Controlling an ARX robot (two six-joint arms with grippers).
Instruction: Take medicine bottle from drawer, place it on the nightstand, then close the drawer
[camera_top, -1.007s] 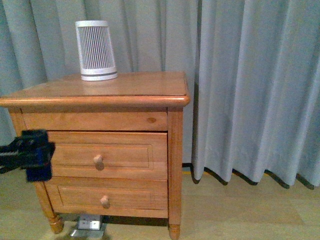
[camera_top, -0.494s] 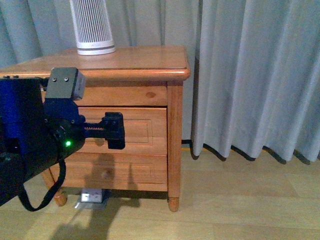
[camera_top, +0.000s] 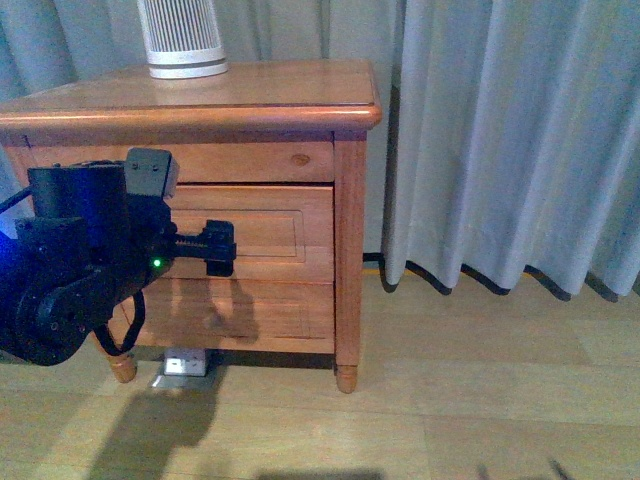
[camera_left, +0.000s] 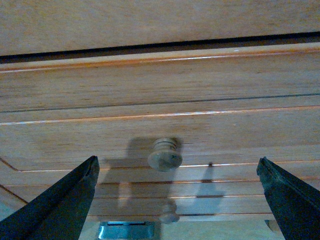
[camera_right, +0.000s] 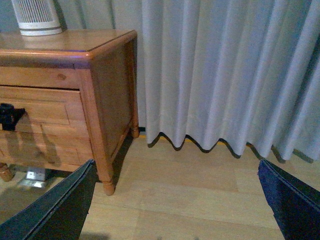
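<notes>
Left gripper (camera_left: 177, 166) gapes wide, empty, facing the drawer (camera_left: 235, 127) — nightstand (camera_top: 250, 92) on wood floor (camera_top: 460, 390), grey curtain (camera_top: 500, 140) behind.

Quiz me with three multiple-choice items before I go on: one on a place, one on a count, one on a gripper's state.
1. Where does the white ribbed device stand?
A. on the nightstand top
B. on the floor
C. inside a drawer

2. How many knobs show in the left wrist view?
A. one
B. two
C. four

3. How is the left gripper?
A. shut on a knob
B. open around the upper knob
C. holding a bottle

Answers: 1 A, it stands at the top's back. 2 B, the lower knob shows below the upper one. 3 B, its fingers stand wide apart, the knob untouched.
</notes>
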